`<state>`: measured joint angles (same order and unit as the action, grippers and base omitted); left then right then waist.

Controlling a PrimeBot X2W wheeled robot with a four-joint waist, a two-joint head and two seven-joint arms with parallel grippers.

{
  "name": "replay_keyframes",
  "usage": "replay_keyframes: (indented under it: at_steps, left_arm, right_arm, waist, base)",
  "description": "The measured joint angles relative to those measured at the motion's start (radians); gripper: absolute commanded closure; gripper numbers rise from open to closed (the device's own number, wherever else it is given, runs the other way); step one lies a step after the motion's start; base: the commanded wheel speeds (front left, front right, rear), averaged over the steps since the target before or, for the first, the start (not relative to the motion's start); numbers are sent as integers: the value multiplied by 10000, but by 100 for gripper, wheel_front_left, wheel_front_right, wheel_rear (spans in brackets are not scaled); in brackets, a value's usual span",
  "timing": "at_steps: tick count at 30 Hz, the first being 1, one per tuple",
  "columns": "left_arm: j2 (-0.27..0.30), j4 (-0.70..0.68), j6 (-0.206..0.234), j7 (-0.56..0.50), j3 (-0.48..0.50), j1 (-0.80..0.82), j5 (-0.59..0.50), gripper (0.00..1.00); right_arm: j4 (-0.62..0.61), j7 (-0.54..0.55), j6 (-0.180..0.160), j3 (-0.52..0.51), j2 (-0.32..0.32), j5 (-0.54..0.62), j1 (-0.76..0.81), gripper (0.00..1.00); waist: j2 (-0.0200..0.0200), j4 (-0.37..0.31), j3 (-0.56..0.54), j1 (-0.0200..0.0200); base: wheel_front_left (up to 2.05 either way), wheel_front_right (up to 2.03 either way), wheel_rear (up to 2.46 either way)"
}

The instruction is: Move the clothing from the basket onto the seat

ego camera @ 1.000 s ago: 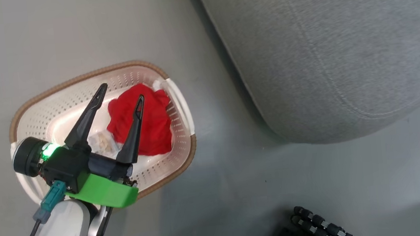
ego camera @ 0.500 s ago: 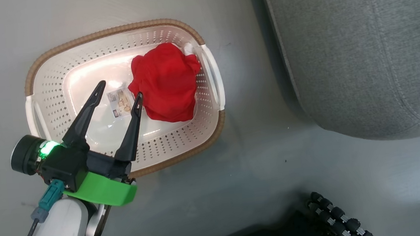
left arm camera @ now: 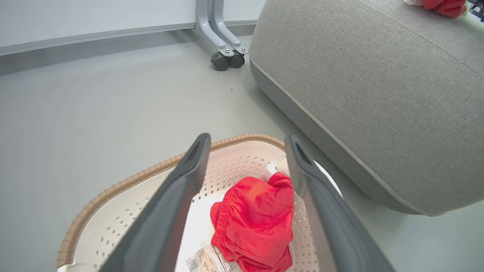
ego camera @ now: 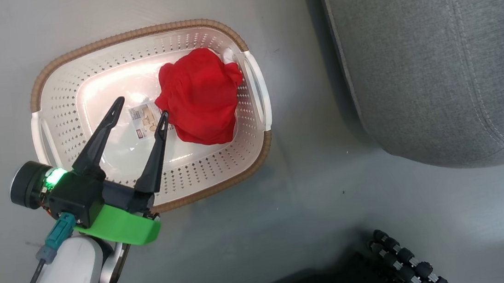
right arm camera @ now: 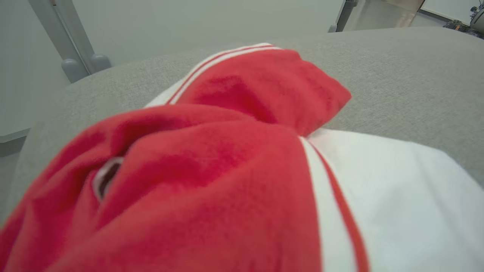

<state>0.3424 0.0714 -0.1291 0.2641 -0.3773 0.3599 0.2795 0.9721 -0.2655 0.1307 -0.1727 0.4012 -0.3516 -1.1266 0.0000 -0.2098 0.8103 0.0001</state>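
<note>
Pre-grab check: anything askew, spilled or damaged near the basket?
Nothing stands out. The cream perforated plastic basket sits upright on the floor, one crumpled red fabric garment inside; the left pincer hangs open above it.

Grey legs of a metal stand (left arm camera: 217, 26) on dark castors (left arm camera: 228, 60) are resting on the pale floor (left arm camera: 94, 105) beside a white wall (left arm camera: 94, 15).

Red garment (ego camera: 199, 98) bunched in cream basket (ego camera: 130, 34), rt end, 2nd red/white garment (right arm camera: 227, 170) crumpled on grey seat (ego camera: 433, 59)

Cream-white basket (ego camera: 66, 131) with diamond-shaped perforations and brown woven-look rim; plain red garment (ego camera: 199, 95); second garment (right arm camera: 211, 170) red with white panel and stripes; grey seat (ego camera: 433, 59).
</note>
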Motion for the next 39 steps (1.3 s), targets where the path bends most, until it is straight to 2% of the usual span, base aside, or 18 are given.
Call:
replay_keyframes:
  at_steps: [12,16,22,29,33,39]
  left_arm:
    - [-573,418,0,0,-59,-222,167,0]
    - [-838,546,0,0,-19,-510,255,0]
    - [-1308,648,0,0,157,-1030,326,0]
    - [-1774,650,0,0,593,-1735,357,0]
    - [-2031,596,0,0,915,-2138,353,0]
    - [-2337,481,0,0,1430,-2697,349,0]
  right_arm:
    - [232,12,0,819,244,-362,1138,0]
    - [291,12,2,1536,284,-723,1676,0]
    - [77,12,2,2481,744,-1505,2452,0]
    - [-1728,13,2,2784,953,-2472,3420,0]
    - [-3164,13,2,2715,1047,-2729,4135,0]
    - [-5720,13,0,2414,788,-2807,5353,0]
  waist:
    - [0,-259,-1354,-1]
    - [0,-367,-2049,-1]
    - [0,-541,-3166,-2]
    - [0,-728,-4499,-2]
    - [0,-801,-5241,-2]
    - [0,-799,-6222,-2]
  base:
    - [0,0,0]
    - [0,0,0]
    - [0,0,0]
    - [0,0,0]
    - [0,0,0]
    - [0,0,0]
